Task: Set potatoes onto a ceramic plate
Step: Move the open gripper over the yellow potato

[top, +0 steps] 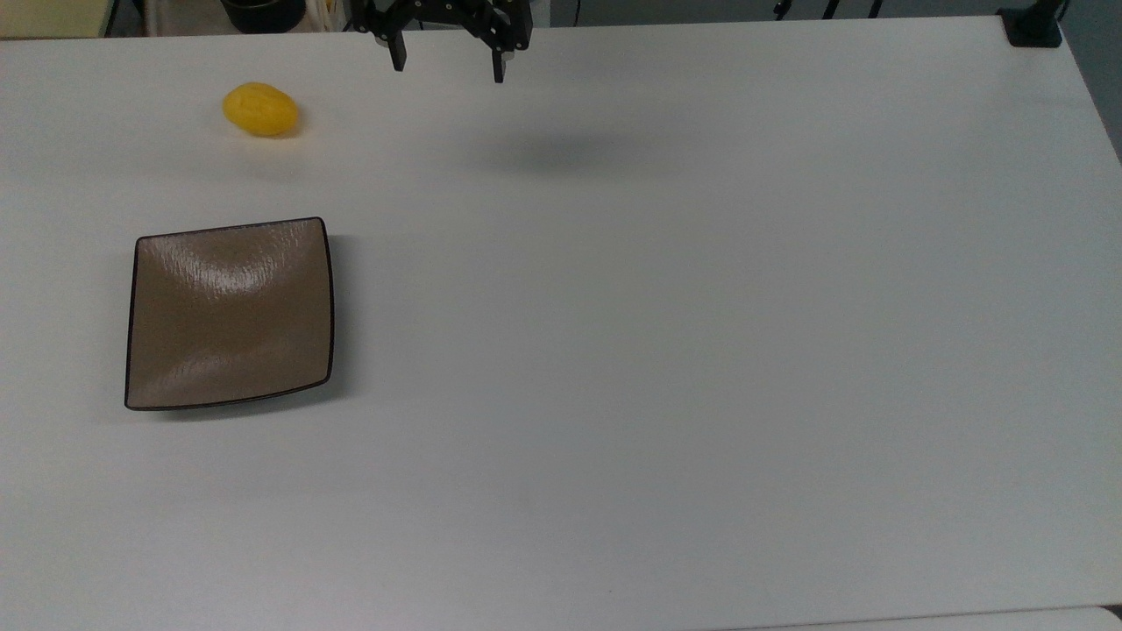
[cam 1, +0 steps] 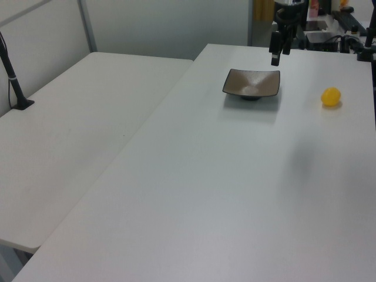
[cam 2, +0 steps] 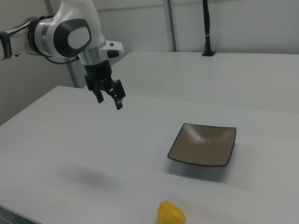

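Note:
A small bright-yellow potato lies on the white table near the top view's upper left; I also see the potato at the left view's right and the potato at the bottom of the right view. The square brown ceramic plate sits bare below it in the top view, and the plate holds nothing. My gripper hangs open high above the table, to the right of the potato in the top view, with nothing between its fingers. The gripper is well apart from both.
The white table spreads wide to the top view's right. A second white table adjoins it on the left view's left. A black clamp post stands at the top view's upper right corner.

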Robot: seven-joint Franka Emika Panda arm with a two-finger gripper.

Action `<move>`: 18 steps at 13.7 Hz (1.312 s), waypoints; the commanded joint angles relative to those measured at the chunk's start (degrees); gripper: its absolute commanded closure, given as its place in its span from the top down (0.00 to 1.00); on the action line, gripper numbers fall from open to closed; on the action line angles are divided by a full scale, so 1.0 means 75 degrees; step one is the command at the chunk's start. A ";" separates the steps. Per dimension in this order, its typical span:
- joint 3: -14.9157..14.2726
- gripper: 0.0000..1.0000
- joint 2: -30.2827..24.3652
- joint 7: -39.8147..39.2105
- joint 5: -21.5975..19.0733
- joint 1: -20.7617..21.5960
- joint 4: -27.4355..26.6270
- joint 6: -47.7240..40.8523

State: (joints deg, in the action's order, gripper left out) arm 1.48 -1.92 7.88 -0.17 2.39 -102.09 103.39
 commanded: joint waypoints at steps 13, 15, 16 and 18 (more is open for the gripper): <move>0.0048 1.00 -0.0787 -0.2477 -0.0036 -0.0552 -0.1047 -0.0109; 0.0048 1.00 -0.0986 -0.4065 -0.0035 -0.0938 -0.1445 -0.0121; 0.0048 1.00 -0.1079 -0.4910 -0.0012 -0.1114 -0.1586 -0.0121; 0.0036 1.00 -0.1197 -0.6295 0.0035 -0.1442 -0.1892 -0.0098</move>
State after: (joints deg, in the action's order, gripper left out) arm 1.47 -7.72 -28.51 -0.15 -5.96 -112.28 103.19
